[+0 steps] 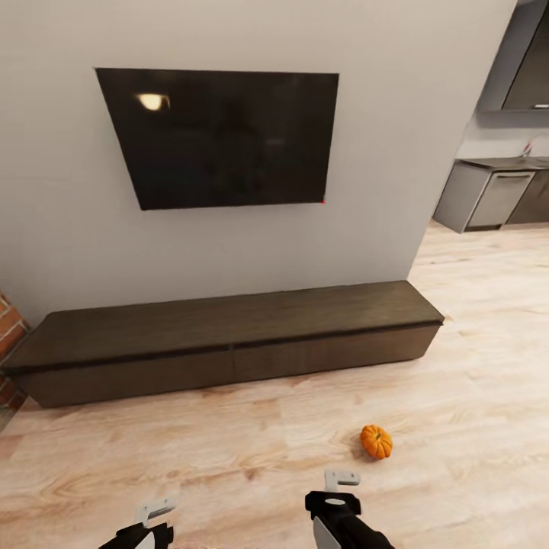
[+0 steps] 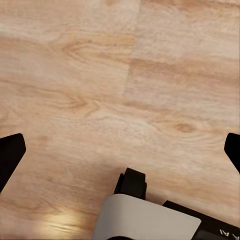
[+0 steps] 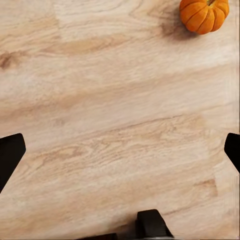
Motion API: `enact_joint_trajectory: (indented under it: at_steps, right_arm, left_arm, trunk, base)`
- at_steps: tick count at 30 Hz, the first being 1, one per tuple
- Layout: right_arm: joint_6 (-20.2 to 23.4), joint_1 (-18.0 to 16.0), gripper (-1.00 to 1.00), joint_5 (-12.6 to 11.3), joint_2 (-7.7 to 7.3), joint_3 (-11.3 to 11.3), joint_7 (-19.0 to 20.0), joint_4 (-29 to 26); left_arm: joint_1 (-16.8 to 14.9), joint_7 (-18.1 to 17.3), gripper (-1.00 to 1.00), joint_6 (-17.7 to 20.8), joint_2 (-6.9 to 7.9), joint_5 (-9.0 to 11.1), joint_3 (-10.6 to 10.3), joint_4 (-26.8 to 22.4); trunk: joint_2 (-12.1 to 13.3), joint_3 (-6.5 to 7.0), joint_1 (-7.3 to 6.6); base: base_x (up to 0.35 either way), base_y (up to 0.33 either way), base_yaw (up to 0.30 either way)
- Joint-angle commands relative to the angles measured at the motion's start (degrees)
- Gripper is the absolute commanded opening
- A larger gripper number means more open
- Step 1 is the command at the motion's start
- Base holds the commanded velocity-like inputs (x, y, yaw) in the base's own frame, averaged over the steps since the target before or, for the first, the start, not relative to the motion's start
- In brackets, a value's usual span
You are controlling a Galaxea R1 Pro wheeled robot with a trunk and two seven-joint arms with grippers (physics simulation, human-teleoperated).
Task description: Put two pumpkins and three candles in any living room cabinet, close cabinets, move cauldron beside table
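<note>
One small orange pumpkin point(image 1: 376, 441) lies on the wood floor in front of the right half of the long, low dark-brown cabinet point(image 1: 229, 335), whose drawer fronts are all shut. My right gripper point(image 1: 339, 492) hovers well above the floor just short of and left of the pumpkin. In the right wrist view the pumpkin point(image 3: 204, 15) sits beyond the open fingers point(image 3: 11, 152), off to one side, with nothing between them. My left gripper point(image 1: 152, 518) hangs over bare floor, its fingers point(image 2: 10, 155) spread wide and empty. The candles and cauldron are out of view.
A dark TV point(image 1: 221, 137) hangs on the grey wall above the cabinet. Red brickwork point(image 1: 8, 328) edges the far left. Grey kitchen cupboards point(image 1: 496, 198) stand at the back right, past the wall's corner. Part of my base point(image 2: 145, 220) shows under the left wrist.
</note>
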Motion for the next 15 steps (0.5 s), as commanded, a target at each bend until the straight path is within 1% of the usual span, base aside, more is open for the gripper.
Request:
enact_joint_trajectory:
  at_steps: [1,3,5,9,12,15]
  right_arm:
    - [0.42,-0.04,1.00,0.00,0.00,-0.55,-1.47,-0.07]
    - [0.35,-0.04,1.00,0.02,0.00,-1.81,-3.78,-0.07]
    - [0.32,-0.04,1.00,0.07,0.00,-2.29,-4.90,-0.07]
    - [0.27,-0.04,1.00,0.08,0.00,-2.49,-5.24,-0.07]
    - [-0.43,-0.04,1.00,0.03,0.00,-2.53,-5.28,-0.07]
    - [-1.07,-0.04,1.00,0.01,0.00,-2.51,-5.25,-0.07]
  left_arm:
    - [0.00,0.17,1.00,0.31,0.00,0.59,-0.06,-0.13]
    - [0.00,0.17,1.00,0.34,0.00,0.57,-0.06,-0.13]
    - [0.00,0.17,1.00,0.36,0.00,0.55,-0.05,-0.11]
    - [0.00,0.12,1.00,0.36,0.00,0.54,-0.08,0.16]
    - [0.00,0.11,1.00,0.36,0.00,0.53,-0.08,0.37]
    - [0.01,0.09,1.00,0.36,0.00,0.48,-0.09,0.39]
  trunk:
    - [-0.03,-0.10,0.00]
    - [-0.03,-0.20,0.00]
    - [-0.03,-0.30,0.00]
    - [-0.03,-0.51,0.00]
    - [-0.03,-0.67,0.00]
    - [-0.03,-0.78,0.00]
  base:
    - [0.055,0.000,0.242]
    - [0.091,-0.003,0.241]
    - [0.153,-0.071,0.241]
    - [0.194,-0.149,0.239]
    - [0.068,-0.047,0.233]
    - [0.130,-0.124,0.132]
